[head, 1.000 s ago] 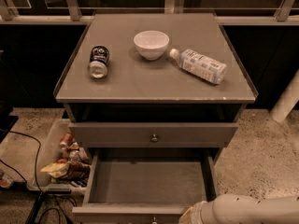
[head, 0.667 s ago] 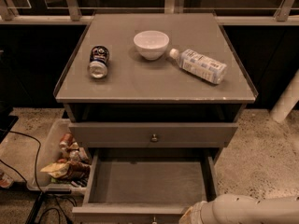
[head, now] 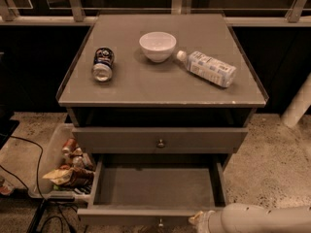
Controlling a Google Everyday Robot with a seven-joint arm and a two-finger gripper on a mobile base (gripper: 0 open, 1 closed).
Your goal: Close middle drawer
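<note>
The middle drawer has moved in slightly since the earlier frames but remains open, and the white arm [head: 262,220] remains at the same place beside its front edge.

The middle drawer is the lowest visible one in the cabinet. Its bare grey inside is exposed. Its small round knob [head: 159,222] sits at the centre of its front, at the bottom edge of the view.

The gripper [head: 196,220] is at the end of the arm, just right of the drawer's knob and close against the drawer's front rail. Contact cannot be confirmed. Whether the jaws are released or clenched cannot be told.

Directly above the middle drawer, the other drawer front [head: 194,139] is shut. Above that is the counter [head: 160,89], which carries a can [head: 103,64] lying on its side, an upright white bowl [head: 157,46] and a bottle [head: 208,68] lying on its side. Left of the middle drawer, a clear bin [head: 48,152] of packets stands on the floor.
</note>
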